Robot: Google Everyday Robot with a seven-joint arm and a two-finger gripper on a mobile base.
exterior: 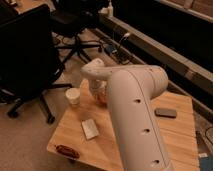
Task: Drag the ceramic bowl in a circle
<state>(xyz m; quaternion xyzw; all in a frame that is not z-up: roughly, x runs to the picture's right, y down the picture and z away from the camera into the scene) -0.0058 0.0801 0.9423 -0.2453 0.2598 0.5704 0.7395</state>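
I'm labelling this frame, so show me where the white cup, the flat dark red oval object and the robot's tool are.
Small white cup [73, 96], camera view, on its side wall.
Flat dark red oval object [65, 149], camera view, on its top middle.
Tool [100, 95], camera view, mostly hidden behind the arm, near the table's far edge.

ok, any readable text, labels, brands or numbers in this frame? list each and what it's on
No readable text anywhere.
White cup: no print visible.
Flat pale item on the wooden table: markings, if any, too blurred.
Dark flat device: nothing legible.
Tool is down at the ceramic bowl, mostly hidden by the arm; no labels seen.
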